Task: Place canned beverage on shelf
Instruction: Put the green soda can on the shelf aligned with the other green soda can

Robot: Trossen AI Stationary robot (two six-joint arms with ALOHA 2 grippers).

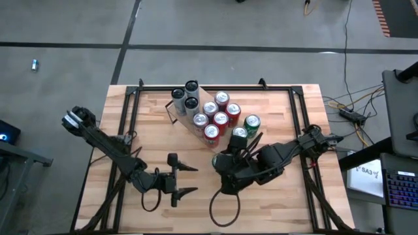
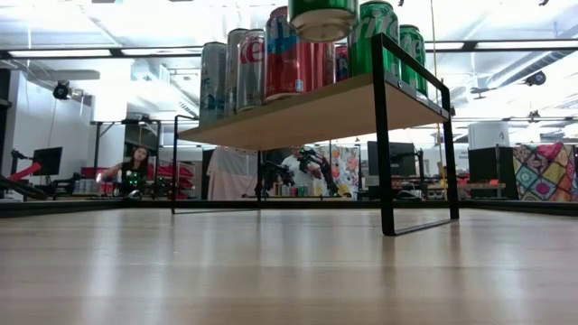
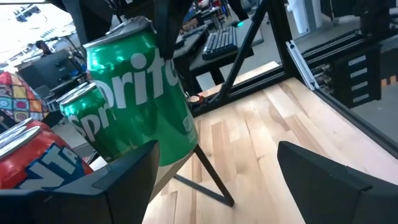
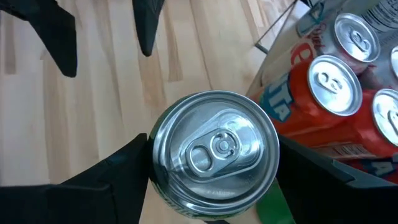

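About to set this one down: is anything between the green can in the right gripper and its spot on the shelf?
Nothing visible. The right gripper holds the green can at the shelf's near corner, beside another green can and the red cans. The left gripper waits open, apart.

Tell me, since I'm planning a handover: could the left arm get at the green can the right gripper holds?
Probably yes: the left gripper stands open, bare tabletop lies between it and the green can, though the right gripper flanks that can.
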